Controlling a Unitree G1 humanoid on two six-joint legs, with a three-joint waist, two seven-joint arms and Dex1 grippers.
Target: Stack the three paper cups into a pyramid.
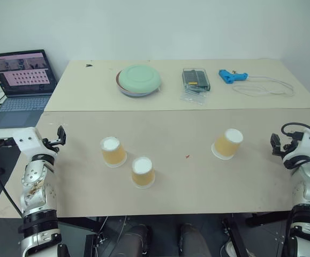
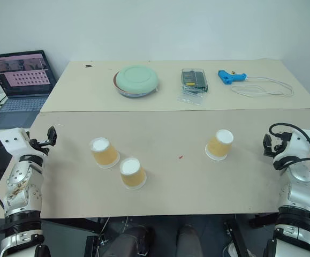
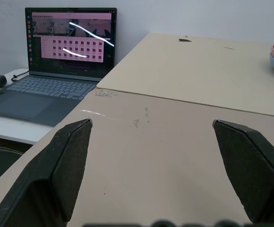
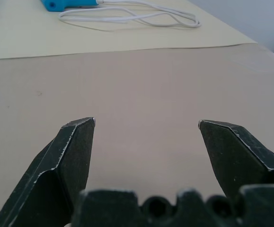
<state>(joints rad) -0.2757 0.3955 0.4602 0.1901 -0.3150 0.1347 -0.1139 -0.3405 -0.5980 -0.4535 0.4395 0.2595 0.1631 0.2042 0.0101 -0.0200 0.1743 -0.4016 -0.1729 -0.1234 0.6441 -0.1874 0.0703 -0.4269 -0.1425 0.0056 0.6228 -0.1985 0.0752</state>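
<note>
While upturned, three paper cups [image 1: 143,172] – tan-sided, white-based

Three tan-orange paper cups stand upside down, white bases up, unstacked on the worktop [image 1: 197,182]. The left cup [image 1: 113,151] and middle cup [image 1: 143,172] sit near each other without touching; the right cup [image 1: 227,143], which looks slightly tilted, stands well apart.
</note>
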